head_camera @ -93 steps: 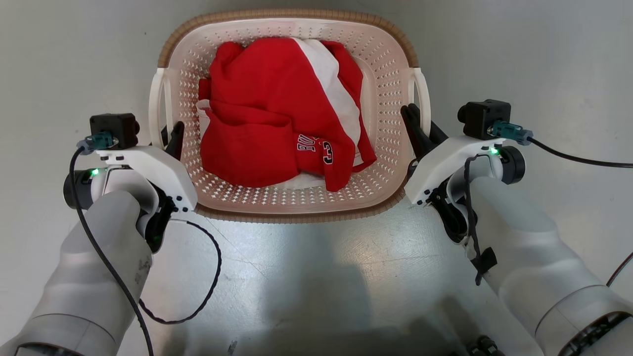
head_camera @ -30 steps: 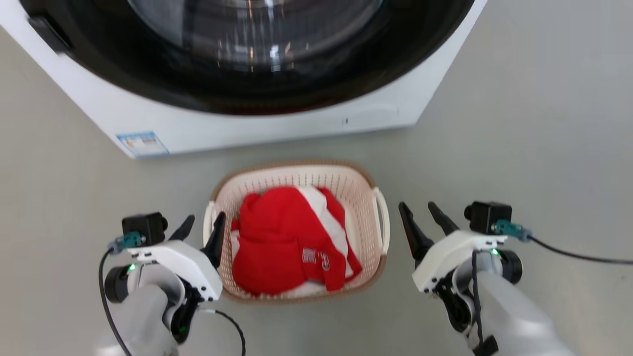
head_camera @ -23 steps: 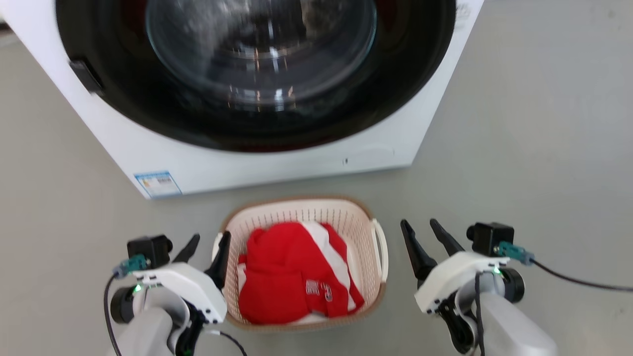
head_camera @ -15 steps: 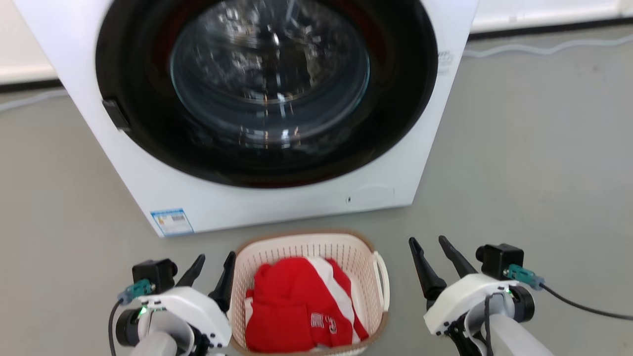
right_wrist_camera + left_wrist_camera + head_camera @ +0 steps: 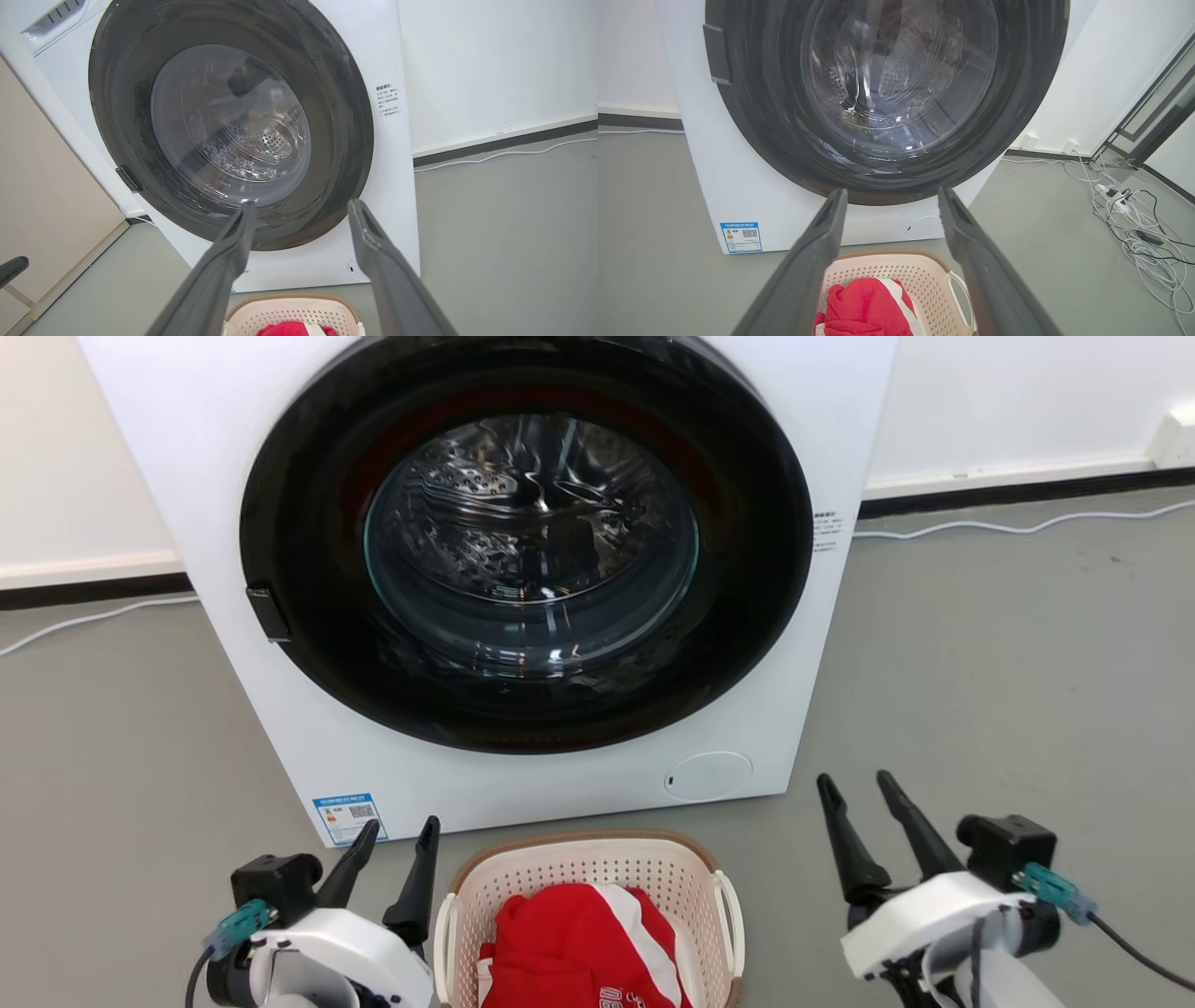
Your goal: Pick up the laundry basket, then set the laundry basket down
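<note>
The cream-white laundry basket point(image 5: 579, 877) with its brown rim stands on the grey floor just in front of the washing machine, at the bottom middle of the head view. A red and white garment point(image 5: 579, 943) lies inside it. My left gripper point(image 5: 401, 829) is open, just left of the basket's left handle and above the floor, touching nothing. My right gripper point(image 5: 852, 779) is open too, well to the right of the right handle point(image 5: 730, 915). Between the left fingers point(image 5: 817, 252) the basket point(image 5: 887, 270) lies below. The right gripper point(image 5: 301, 205) looks over the basket's far rim point(image 5: 299, 298).
A white front-loading washing machine point(image 5: 523, 569) with a dark round door, shut, stands right behind the basket. A white wall with a dark skirting runs behind it. Cables and a power strip point(image 5: 1134, 210) lie on the floor at the right. A beige panel point(image 5: 46, 186) stands left of the washer.
Both grippers have come off the basket's handles and now stand open beside it. The head camera has tilted up, so the basket sits lower in view and the washer has come in.
</note>
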{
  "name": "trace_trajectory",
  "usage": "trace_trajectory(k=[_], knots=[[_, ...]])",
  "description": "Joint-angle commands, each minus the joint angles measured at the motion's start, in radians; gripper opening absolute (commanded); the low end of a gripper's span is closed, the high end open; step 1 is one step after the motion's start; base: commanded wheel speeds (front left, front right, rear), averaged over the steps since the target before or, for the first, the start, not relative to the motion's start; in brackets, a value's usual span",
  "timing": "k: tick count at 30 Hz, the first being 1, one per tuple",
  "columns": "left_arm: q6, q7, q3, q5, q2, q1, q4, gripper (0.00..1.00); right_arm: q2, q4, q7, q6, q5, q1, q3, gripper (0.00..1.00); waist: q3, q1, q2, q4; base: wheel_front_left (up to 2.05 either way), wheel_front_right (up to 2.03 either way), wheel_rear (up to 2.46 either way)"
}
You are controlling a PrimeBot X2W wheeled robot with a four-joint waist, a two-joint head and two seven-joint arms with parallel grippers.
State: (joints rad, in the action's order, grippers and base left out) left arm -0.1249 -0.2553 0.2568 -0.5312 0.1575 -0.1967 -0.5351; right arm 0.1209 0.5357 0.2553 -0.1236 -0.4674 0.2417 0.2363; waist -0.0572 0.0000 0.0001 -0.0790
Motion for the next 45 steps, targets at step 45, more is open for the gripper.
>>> trace_trajectory(k=[45], knots=[[-0.006,-0.006,-0.197,0.134,-0.06,0.165,0.357,1.0,-0.062,-0.307,0.005,-0.007,0.243,-0.155,-0.205,1.0,-0.02,0.0,-0.0001,0.008,0.0,0.0,0.0]])
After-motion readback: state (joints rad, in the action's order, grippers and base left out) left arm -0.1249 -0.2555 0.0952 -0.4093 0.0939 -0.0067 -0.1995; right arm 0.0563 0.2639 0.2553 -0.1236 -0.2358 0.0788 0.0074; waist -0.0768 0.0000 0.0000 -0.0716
